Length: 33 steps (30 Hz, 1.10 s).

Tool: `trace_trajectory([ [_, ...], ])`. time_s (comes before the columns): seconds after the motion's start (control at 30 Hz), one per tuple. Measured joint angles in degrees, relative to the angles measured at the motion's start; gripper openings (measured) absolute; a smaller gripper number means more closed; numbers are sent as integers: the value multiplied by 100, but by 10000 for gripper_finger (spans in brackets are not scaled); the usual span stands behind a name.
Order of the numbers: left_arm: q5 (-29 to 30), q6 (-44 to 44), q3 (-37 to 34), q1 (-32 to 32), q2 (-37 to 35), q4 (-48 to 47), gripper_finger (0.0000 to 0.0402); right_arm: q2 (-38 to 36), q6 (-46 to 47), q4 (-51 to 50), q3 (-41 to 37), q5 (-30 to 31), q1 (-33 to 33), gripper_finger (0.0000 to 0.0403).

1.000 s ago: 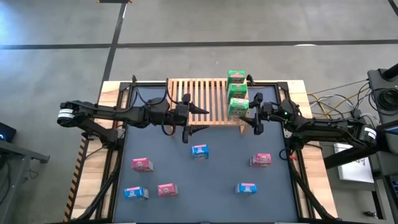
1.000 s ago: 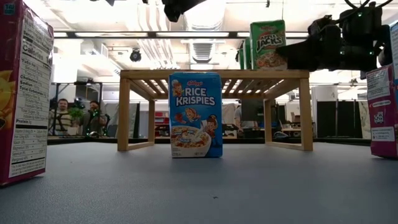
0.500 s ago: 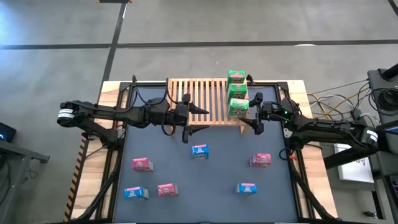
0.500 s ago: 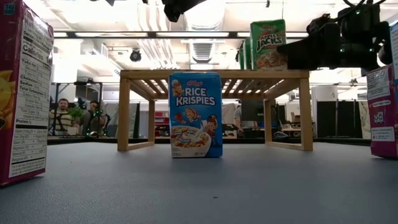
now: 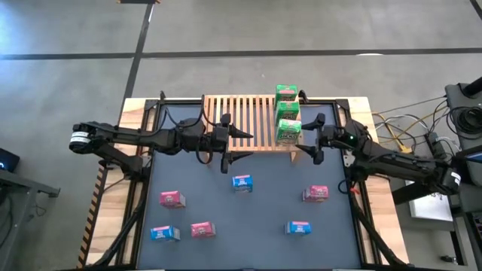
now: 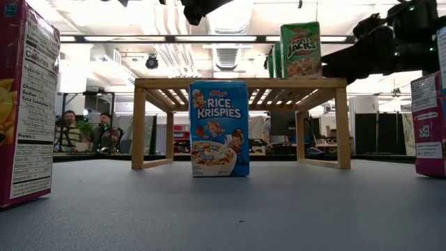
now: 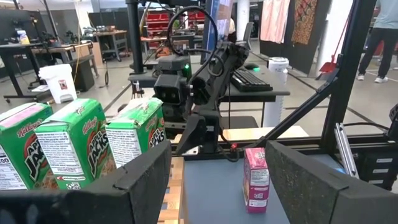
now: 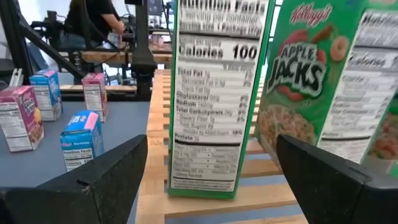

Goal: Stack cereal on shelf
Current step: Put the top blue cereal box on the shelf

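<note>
Three green cereal boxes stand upright on their bottoms in a row along the right end of the slatted wooden shelf. My right gripper is open just to the right of the nearest green box. Its fingers stand apart on either side of the box without touching it. My left gripper is open and empty at the shelf's near edge. On the table lie blue boxes and pink boxes.
The shelf's left and middle slats are bare. A black frame borders the dark table. Cables and equipment lie past the right edge. In the low view, people sit in the room behind the table.
My right gripper has drawn back from the nearest green box toward the table's right edge. The box stays upright on the shelf.
</note>
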<state>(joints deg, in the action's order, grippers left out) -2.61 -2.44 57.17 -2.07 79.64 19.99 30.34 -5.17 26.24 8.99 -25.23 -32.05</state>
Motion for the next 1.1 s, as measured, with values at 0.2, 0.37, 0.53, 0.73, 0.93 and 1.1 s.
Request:
trace_trajectory([
  [0.2,-2,3,0,0,0,-74,244,-690,-94,-646,0,247,-9,348],
  [0.37,0,4,0,0,0,-122,244,-1323,-88,-988,28,287,-24,346],
  [0.53,0,41,0,-1,0,-207,244,-1953,136,-1136,107,86,-24,345],
  [0.73,18,337,0,273,0,-59,244,-2587,986,-654,132,-155,-18,337],
  [0.93,667,105,0,764,0,-356,244,-2993,1519,-275,135,-687,31,329],
  [1.1,1194,298,0,1084,47,-757,244,-2958,1547,-245,141,-691,157,329],
])
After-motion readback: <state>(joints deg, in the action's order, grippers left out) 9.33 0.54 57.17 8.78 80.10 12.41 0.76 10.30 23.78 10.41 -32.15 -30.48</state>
